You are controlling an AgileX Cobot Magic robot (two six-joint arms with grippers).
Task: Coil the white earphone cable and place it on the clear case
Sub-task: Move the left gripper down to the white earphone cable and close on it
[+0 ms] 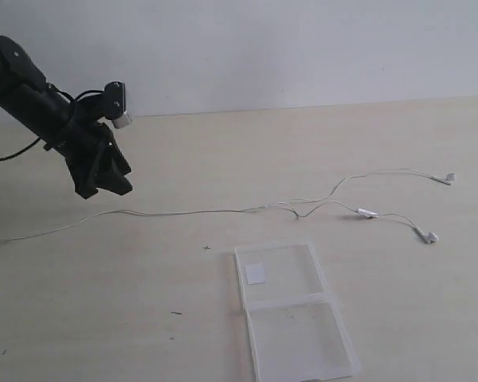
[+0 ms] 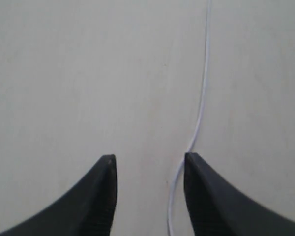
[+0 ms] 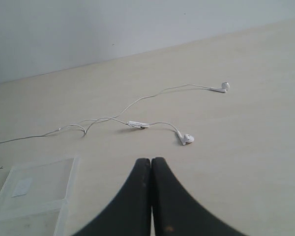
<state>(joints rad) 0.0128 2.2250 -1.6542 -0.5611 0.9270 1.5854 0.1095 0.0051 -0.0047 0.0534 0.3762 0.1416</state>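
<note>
light wood desk (image 1: pixel 103 318), pale wall (image 1: pixel 303 48) along its far edge. nearest, a bit right of the desk's middle: clear case (image 1: pixel 291 334) (image 3: pixel 34 189), lying open & flat, two see-through square halves end to end, small white sticker (image 1: pixel 255 273) on the farther half.

just beyond it, not touching: white earphone cable (image 1: pixel 183 212) (image 2: pixel 202 98) (image 3: pixel 103 119), uncoiled, strung across the desk from the left side to the right. past the middle it splits in two strands; nearer strand has the inline remote (image 1: pixel 367 212); both end in earbuds (image 1: pixel 432 236) toward the desk's right side.

farther back on the left: left gripper (image 1: pixel 105 189) (image 2: pixel 148 157), black, tilted down over the cable's long run. its fingers (image 2: pixel 105 191) are spread; wrist cam shows the cable passing btwn them, close by one tip, not pinched.

right gripper (image 3: pixel 151 160): seen only by its own wrist cam, tips pressed together on nothing, pointing toward the earbuds.
</note>
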